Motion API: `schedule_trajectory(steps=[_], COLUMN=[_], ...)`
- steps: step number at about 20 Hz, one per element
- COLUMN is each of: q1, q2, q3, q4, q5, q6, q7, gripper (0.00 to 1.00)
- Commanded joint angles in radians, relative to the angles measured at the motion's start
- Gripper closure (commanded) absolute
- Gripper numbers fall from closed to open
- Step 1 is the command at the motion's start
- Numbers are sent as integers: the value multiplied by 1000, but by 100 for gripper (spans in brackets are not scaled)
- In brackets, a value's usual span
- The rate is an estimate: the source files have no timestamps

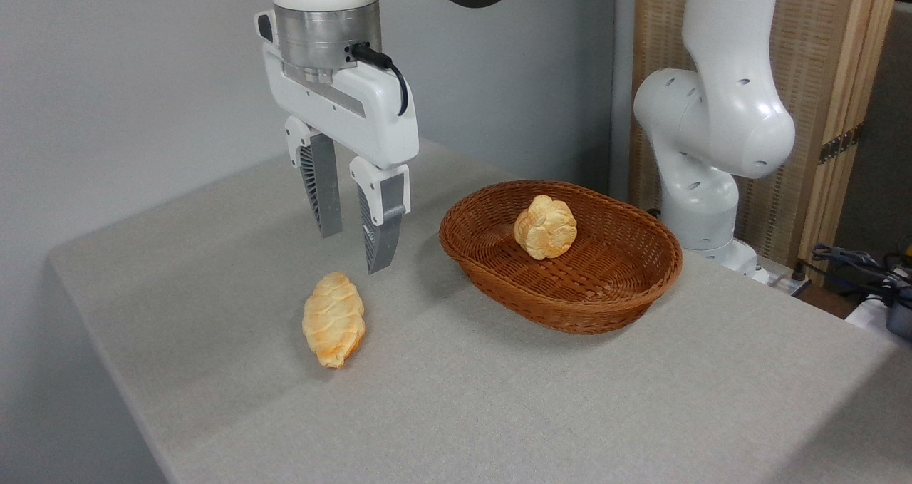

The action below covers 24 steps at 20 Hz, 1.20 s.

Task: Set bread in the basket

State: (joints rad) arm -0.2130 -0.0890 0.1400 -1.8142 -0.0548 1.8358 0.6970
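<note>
The bread (333, 318), a pale golden ridged roll with orange-browned edges, lies on the grey table left of centre. My gripper (354, 253) hangs just above and behind it, fingers pointing down, open with nothing between them. The basket (499, 284), oval brown wicker, stands to the right of the gripper on the table. A rounder knobbly bun (545, 227) rests inside it.
The arm's white base and lower joints (712, 135) rise behind the basket at the right. The grey table (570, 398) has its left edge near the bread. A wooden screen (819, 78) and cables (862, 270) sit at the far right.
</note>
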Motion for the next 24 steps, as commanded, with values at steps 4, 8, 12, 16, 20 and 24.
schedule_trajectory(steps=[4,8,12,16,20,24], q1=[-12,-12,-12,-14,-14,-17], q2=[9,11,12,14,22,28], q3=[6,6,6,4,4,4], q4=[16,16,16,15,15,15], q5=[0,0,-2,-2,-2,-2], q6=[-9,-9,-9,-9,-9,-9], q7=[-13,-11,-10,-8,-8,-10], gripper=[0,0,0,0,0,0])
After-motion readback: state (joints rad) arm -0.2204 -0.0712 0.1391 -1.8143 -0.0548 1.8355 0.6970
